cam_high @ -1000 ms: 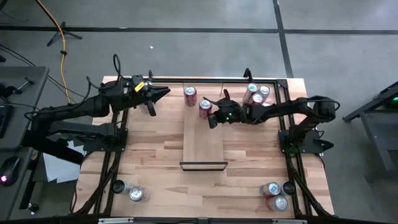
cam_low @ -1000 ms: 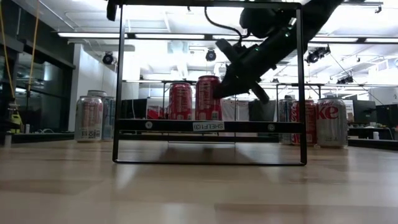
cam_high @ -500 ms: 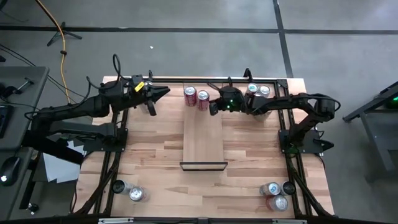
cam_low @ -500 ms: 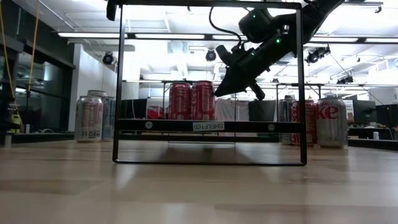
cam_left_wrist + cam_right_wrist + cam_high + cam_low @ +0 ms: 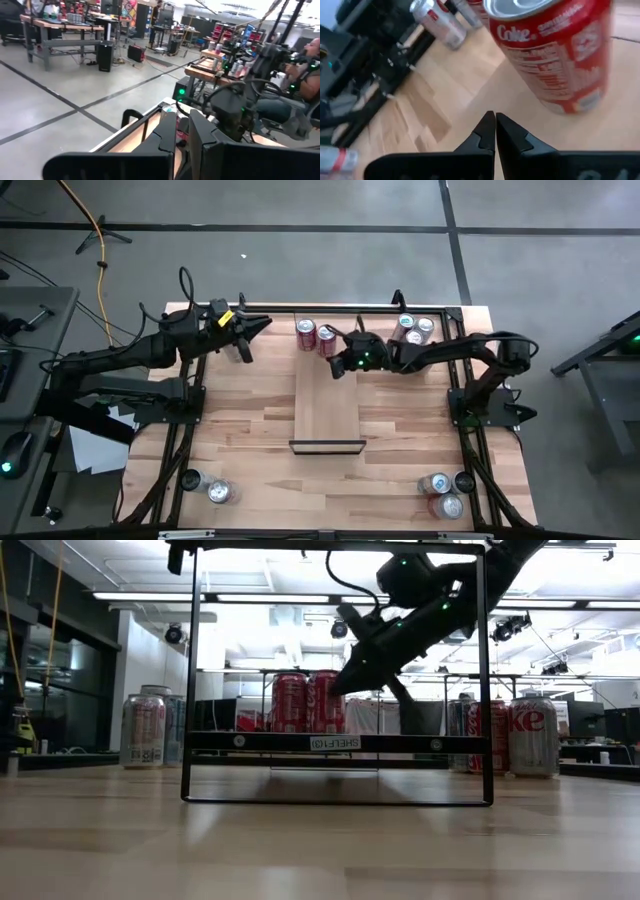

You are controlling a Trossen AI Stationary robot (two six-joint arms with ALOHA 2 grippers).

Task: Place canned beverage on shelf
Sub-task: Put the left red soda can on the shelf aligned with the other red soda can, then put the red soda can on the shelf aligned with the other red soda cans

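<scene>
Since a second ago the right arm has let the red can [image 5: 327, 340] stand and drawn its fingers off it: the can that sat a little nearer on the shelf [image 5: 328, 405] is now tucked up at the far end, touching or all but touching a second red can [image 5: 306, 331] on its left. The right gripper [image 5: 337, 370] has swung back over that end of the shelf, just near and to the right of the pair.

Its fingers [image 5: 490, 131] are clenched together with nothing between them, and the wrist view shows the can clear of the tips, upright on pale wood. My guess is the fingers were shut to nudge the can into line rather than to carry it, which would explain why the two cans stand so neatly side by side.

In the low view both cans [image 5: 307, 702] stand level on the shelf, with the right arm slanting down beside them. So this can looks placed.

The left gripper [image 5: 255, 331] waits over the far left of the tabletop [image 5: 240, 435], fingers shut and empty. More cans remain in clusters at the far right [image 5: 412, 330] and at the near corners [image 5: 445, 492].
</scene>
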